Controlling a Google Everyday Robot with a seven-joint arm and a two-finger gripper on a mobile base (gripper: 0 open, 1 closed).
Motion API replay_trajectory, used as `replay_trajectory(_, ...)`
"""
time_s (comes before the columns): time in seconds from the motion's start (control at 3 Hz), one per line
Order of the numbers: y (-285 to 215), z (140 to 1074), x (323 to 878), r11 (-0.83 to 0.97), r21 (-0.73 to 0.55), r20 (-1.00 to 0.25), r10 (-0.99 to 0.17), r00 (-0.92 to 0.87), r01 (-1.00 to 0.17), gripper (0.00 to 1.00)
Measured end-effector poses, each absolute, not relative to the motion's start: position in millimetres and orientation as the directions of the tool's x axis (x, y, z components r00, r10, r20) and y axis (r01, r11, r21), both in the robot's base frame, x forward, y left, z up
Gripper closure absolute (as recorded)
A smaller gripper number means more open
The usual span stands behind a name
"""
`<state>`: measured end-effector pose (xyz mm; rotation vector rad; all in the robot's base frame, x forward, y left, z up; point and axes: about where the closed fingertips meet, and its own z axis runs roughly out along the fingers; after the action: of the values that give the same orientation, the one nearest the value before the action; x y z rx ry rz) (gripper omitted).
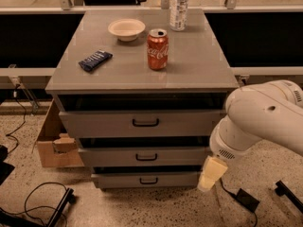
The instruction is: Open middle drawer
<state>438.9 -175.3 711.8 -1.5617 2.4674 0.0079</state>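
The middle drawer (109,157) is a wide, low grey front with a small black bar handle (146,157) at its centre. It sits shut in the grey cabinet, between the taller top drawer (104,123) and the lowest drawer (113,179). My gripper (209,174) shows as a cream tip under the big white arm (265,122). It hangs just off the cabinet's right front corner, level with the gap between the middle and lowest drawers, to the right of the handle. It holds nothing that I can see.
On the cabinet top (199,65) stand a red cola can (157,49), a white bowl (126,29), a water bottle (179,1) and a blue snack bar (95,60). A cardboard box (49,148) sits on the floor at the left. Cables (38,197) and a black adapter (246,200) lie on the floor.
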Motion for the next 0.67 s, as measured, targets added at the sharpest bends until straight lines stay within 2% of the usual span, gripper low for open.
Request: replay_trajectory(0.67,-125.8,635.9,441.5,0.384,-0.085,-0.214,-0.908,-0.360,-0.919,0.00)
